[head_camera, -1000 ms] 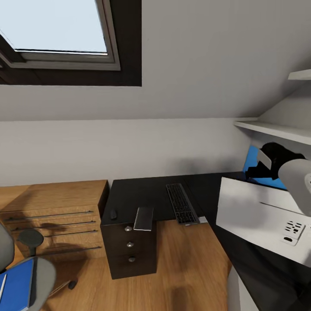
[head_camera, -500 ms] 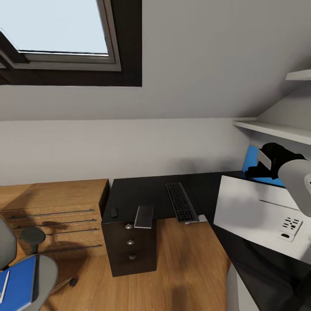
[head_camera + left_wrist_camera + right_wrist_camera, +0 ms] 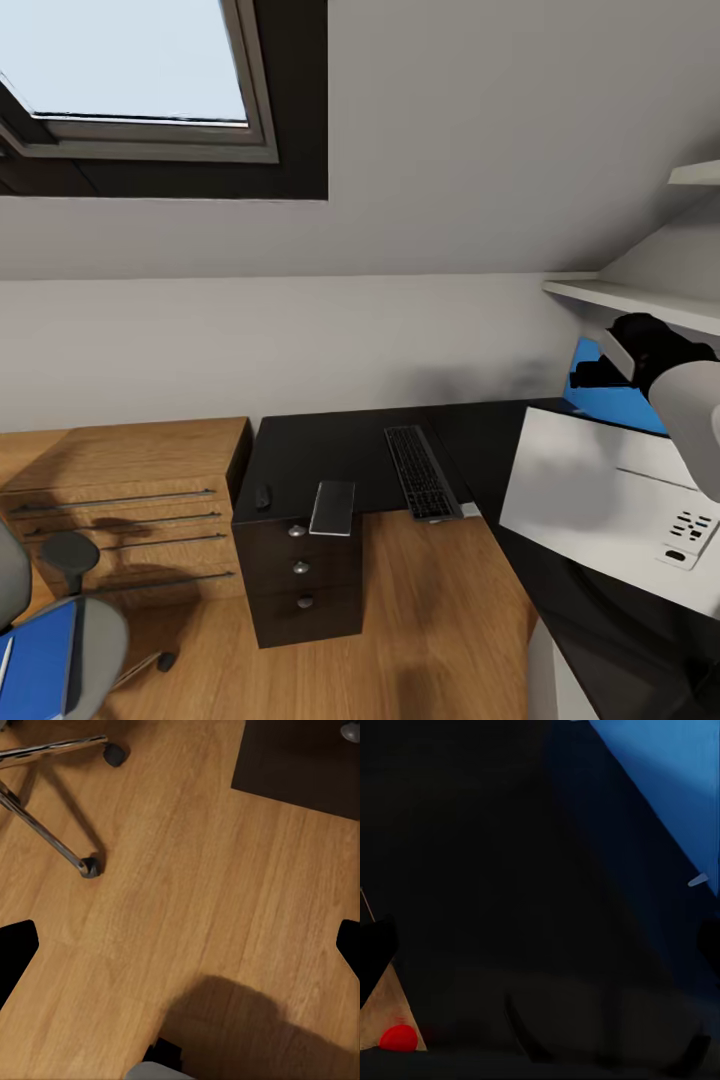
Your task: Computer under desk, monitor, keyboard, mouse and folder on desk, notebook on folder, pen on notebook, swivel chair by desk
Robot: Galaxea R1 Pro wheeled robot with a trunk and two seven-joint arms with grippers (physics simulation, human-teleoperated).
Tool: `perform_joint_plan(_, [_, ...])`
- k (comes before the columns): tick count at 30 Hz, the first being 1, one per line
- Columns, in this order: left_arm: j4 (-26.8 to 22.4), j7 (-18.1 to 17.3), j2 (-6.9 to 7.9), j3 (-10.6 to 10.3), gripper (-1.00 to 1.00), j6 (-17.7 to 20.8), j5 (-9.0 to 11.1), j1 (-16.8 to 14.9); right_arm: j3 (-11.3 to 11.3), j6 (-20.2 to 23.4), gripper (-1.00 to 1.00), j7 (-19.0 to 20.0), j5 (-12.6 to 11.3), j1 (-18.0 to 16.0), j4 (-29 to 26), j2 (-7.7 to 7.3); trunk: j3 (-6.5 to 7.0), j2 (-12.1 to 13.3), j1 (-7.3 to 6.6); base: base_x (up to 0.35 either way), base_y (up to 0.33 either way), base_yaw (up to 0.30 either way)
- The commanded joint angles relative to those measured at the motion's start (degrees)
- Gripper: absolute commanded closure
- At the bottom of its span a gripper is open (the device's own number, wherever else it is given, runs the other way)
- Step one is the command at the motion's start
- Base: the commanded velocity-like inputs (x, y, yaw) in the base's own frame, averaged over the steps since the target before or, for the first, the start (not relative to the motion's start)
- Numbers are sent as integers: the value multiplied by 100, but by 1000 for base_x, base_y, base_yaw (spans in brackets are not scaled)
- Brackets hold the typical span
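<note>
Sloped grey wall (image 3: 450,130) w/ skylight (image 3: 130,60), wood floor (image 3: 440,610), dresser (image 3: 120,500).

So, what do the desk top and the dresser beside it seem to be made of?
The desk top looks like glossy black laminate or lacquer, with faint sheen. The dresser looks like light wood or veneer with visible grain; its long bar handles look like dark metal.

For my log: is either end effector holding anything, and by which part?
Nothing is held. The left end effector is open over the wood floor; the right end effector is open over the desk.
</note>
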Motion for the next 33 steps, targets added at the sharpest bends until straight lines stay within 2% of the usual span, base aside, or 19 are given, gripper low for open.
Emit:
perform_joint_plan(1, [-3, 34, 5, -49, -100, -17, 43, -4, 14, -158, -100, -15, -18, -4, 0, -16, -12, -10, 3, 26, 0, 0])
perform_joint_plan(6, [-3, 35, -2, -50, -100, -18, 43, -4, -104, -383, -100, -26, -28, -4, 29, -141, -12, -10, 3, 74, 0, 0])
perform_joint_plan(8, [-3, 35, -3, -51, -100, -18, 43, -4, -250, -389, -100, -34, -62, -4, 52, -188, -12, -10, 3, 151, 0, 0])
perform_joint_plan(10, [-3, 35, -3, -50, -100, -16, 43, -4, -545, -381, -100, -55, -172, -4, 183, -228, -12, -10, 3, 75, 0, 0])
perform_joint_plan(12, [-3, 35, -3, -53, -100, -12, 46, -4, -723, -369, -100, -100, -225, -4, 291, -254, -12, -10, 3, 38, 0, 0])
perform_joint_plan(15, [-3, 41, -3, -54, -100, -10, 49, -4, -884, -340, -100, -183, -259, -4, 378, -272, -12, -10, 3, 18, 0, 0])
perform_joint_plan(27, [-3, 44, -3, -58, -100, -9, 51, -4, -1243, 187, -100, -314, -299, -4, 619, -276, -12, -10, 3, 3, 0, 0])
perform_joint_plan(33, [-3, 41, -9, -58, -100, -9, 51, -4, -1275, 375, -100, -323, -298, -4, 630, -284, -12, -10, 3, 0, 0, 0])
